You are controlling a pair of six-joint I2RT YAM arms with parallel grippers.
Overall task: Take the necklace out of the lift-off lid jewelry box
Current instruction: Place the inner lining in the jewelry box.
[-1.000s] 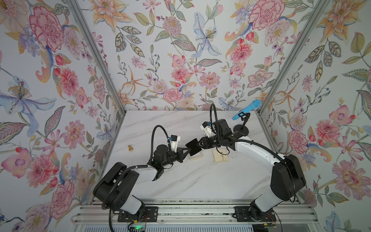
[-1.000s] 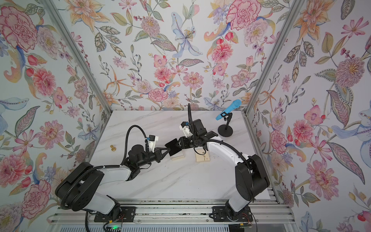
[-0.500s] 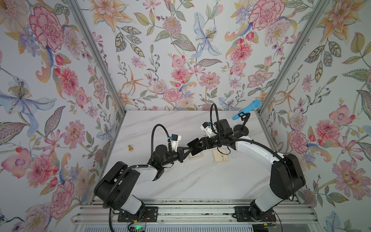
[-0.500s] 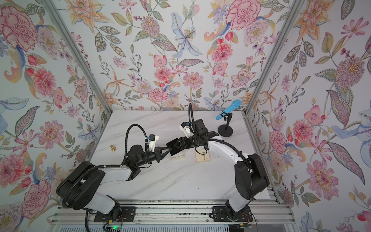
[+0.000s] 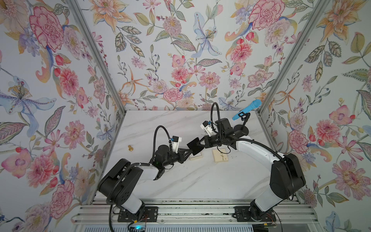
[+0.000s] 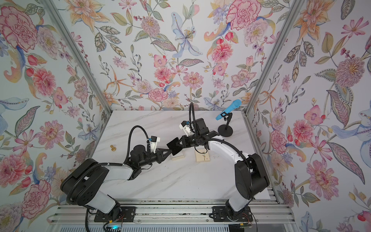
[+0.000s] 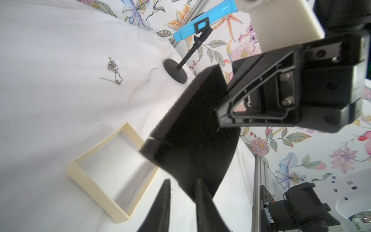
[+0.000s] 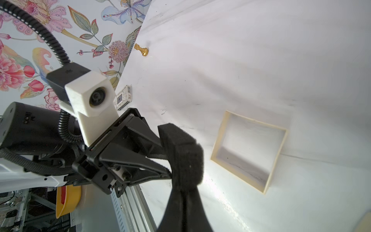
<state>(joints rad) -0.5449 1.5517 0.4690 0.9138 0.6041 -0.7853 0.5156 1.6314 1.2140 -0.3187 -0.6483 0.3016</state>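
The right hand point(image 8: 185, 197) is clenched on the black foam pad point(image 7: 192, 140), held above the empty box point(image 7: 96, 192), likely to put it back in; the left hand point(image 7: 183, 186) seems released beside it. The necklace point(image 7: 114, 70) lies out on the worktop point(image 7: 50, 100).

Cream box point(image 7: 96, 190), black foam point(image 7: 190, 140), silvery necklace point(image 7: 111, 65), floral walls point(image 5: 180, 50)

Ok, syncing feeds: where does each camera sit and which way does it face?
Both top views: overhead near the bases, looking down at table; left arm, right arm show.
Left wrist: on left arm, faces necklace, box base; left fingers, right fingers show.
Right wrist: on right arm, faces box base; same fingers show.
Wrists share foam pad, box base.
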